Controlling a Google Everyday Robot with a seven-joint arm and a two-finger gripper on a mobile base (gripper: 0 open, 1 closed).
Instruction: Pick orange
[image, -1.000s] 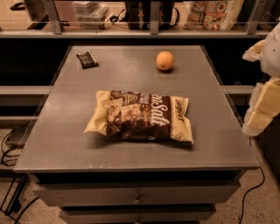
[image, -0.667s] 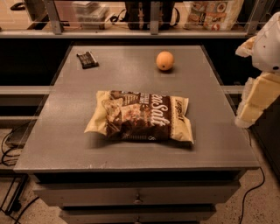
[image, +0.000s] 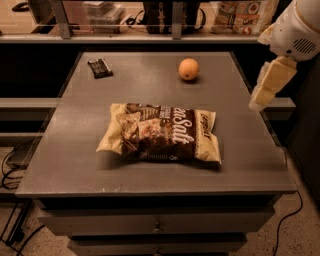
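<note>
The orange (image: 188, 69) sits at the far middle of the worktop (image: 70, 155), well apart from the bag (image: 162, 132) and the bar (image: 100, 68), so the reach should go left and far, drop straight over the fruit and close across its widest part lest it roll. The pincer (image: 263, 92) hangs above the right edge, slanting down-left from the arm (image: 295, 30); it is wide open.

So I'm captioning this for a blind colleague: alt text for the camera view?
An orange sits toward the far side of a grey table, with the robot's gripper hanging beyond the table's right edge, apart from it. A brown-and-cream snack bag lies mid-table; a small dark bar, far left.
</note>
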